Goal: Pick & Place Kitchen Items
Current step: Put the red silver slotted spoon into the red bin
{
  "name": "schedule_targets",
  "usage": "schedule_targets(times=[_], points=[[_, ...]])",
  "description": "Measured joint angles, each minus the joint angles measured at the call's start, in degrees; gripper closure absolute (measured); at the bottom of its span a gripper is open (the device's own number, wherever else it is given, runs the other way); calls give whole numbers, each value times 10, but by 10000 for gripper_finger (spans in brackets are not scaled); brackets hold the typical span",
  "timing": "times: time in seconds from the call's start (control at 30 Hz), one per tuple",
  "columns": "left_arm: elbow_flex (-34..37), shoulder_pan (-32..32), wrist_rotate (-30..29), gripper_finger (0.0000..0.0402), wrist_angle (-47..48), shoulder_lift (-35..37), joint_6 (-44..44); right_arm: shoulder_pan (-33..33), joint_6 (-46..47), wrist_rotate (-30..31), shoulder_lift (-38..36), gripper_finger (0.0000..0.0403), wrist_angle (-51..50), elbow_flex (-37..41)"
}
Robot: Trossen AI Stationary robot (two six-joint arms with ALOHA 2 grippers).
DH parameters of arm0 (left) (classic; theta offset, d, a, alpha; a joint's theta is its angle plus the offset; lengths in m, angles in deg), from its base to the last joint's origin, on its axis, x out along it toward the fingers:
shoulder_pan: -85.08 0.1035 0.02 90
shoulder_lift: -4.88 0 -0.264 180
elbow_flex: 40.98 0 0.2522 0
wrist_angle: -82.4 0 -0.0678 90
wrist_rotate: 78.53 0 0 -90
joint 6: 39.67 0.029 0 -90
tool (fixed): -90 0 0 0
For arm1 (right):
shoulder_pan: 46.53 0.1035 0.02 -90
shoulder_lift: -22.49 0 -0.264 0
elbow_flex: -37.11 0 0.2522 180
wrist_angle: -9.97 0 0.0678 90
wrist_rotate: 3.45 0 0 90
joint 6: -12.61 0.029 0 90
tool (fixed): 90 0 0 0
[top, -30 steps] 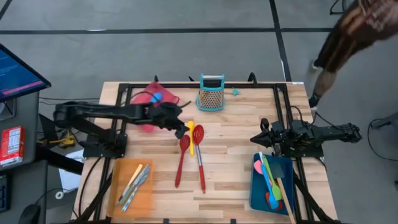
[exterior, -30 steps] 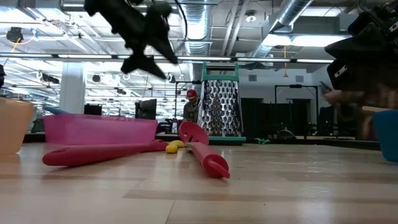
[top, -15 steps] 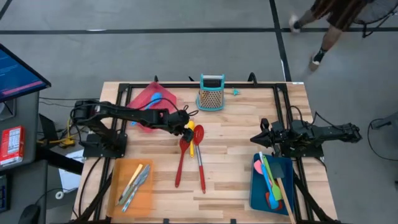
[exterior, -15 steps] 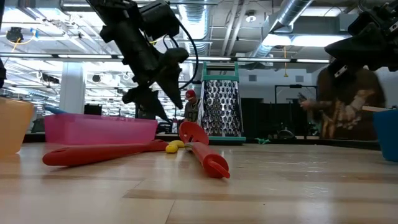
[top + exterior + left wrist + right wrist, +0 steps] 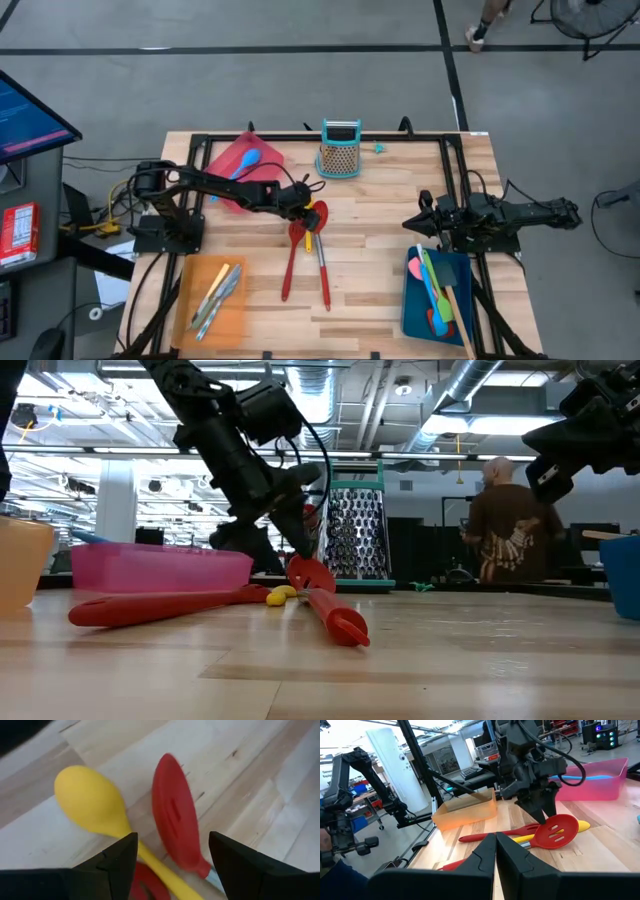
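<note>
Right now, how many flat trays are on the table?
3. The red tray sits at the far left, the orange tray at the near left, and the blue tray at the near right. None seems hidden.

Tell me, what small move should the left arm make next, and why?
Probably lower a little further and shut on one spoon. The left pincer stands open just above the yellow spoon and the red slotted spoon, which lie close together, so it may first need to centre on one. The right pincer waits shut near the blue tray.
</note>
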Motion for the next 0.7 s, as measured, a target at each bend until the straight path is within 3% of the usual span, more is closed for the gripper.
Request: schedule_targets(times=[0.17,0.33,0.7], points=[[0,0,2,180,-8,-8,-1,0,0,0,0,393,0,0],[0,0,4,216,-15,-33,-13,0,0,0,0,393,0,0],[0,7,42,381,-37,-33,-39,0,0,0,0,393,0,0]])
